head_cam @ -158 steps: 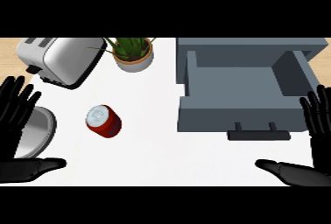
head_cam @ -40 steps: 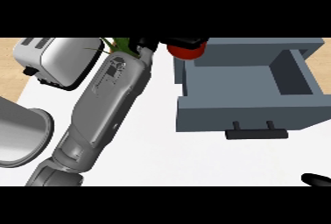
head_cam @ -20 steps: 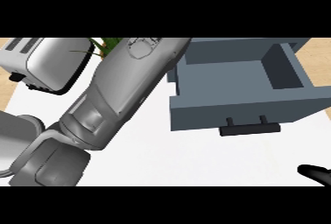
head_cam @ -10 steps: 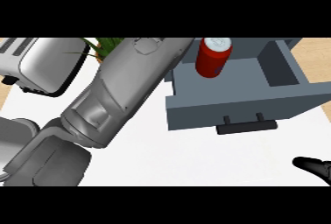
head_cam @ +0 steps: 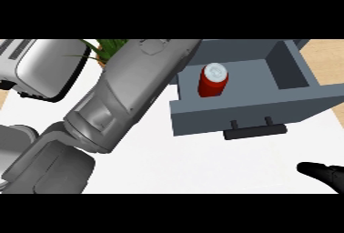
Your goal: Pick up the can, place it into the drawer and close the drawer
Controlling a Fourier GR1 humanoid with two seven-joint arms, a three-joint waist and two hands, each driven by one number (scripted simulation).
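While the left forearm stretches across the worktop point(head_cam: 201, 164), its robot hand is out of sight. At lower right, the right robot hand point(head_cam: 324, 174) shows only in part; its state cannot be told. Upright in the open drawer point(head_cam: 255, 107) stands the can point(head_cam: 214, 81).

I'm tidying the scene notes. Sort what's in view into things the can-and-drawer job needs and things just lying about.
Job:
- can, upright inside the drawer
- drawer, open, handle at front
- left arm, stretched toward the drawer
- right hand, low at the right edge

Lying about:
- toaster
- plant
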